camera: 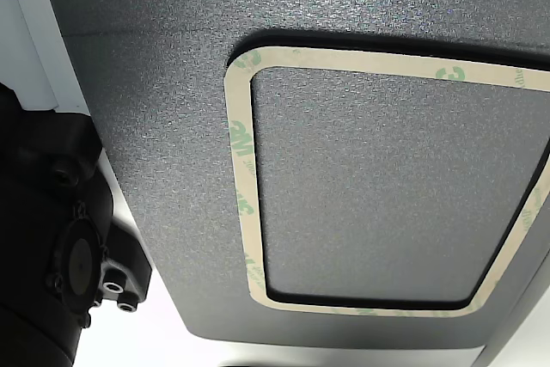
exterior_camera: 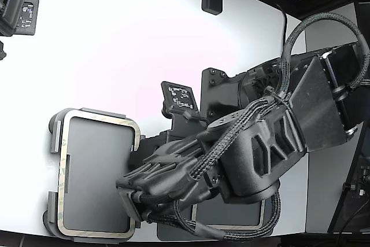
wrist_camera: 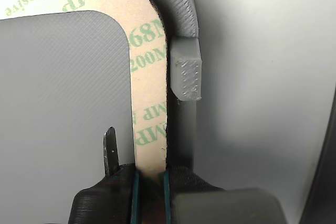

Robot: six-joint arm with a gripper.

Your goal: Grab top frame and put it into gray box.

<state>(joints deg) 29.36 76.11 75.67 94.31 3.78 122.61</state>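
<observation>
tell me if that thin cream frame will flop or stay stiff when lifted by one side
The top frame looks paper-thin with an open centre, so it will probably sag away from the hand pinching one side. It likely weighs almost nothing. Its printed liner may be slippery.

Brightly and evenly lit throughout, seemingly from overhead. In the exterior view, blown out to near pure white across the surface (exterior_camera: 115,39), with a faint pink cast toward the middle — dark arm (exterior_camera: 260,143) detail muddy but readable, only soft shadow beneath it. In the wrist view, sharp on the top frame (wrist_camera: 149,93) and its green print, soft and blurred at the pincer (wrist_camera: 150,182) closest to the lens; gentle shadow beside the gray box (wrist_camera: 181,19) rim. In the other view, crisp on the textured mat (camera: 155,169) — mild glare along its upper part, slightly skewed perspective.
</observation>
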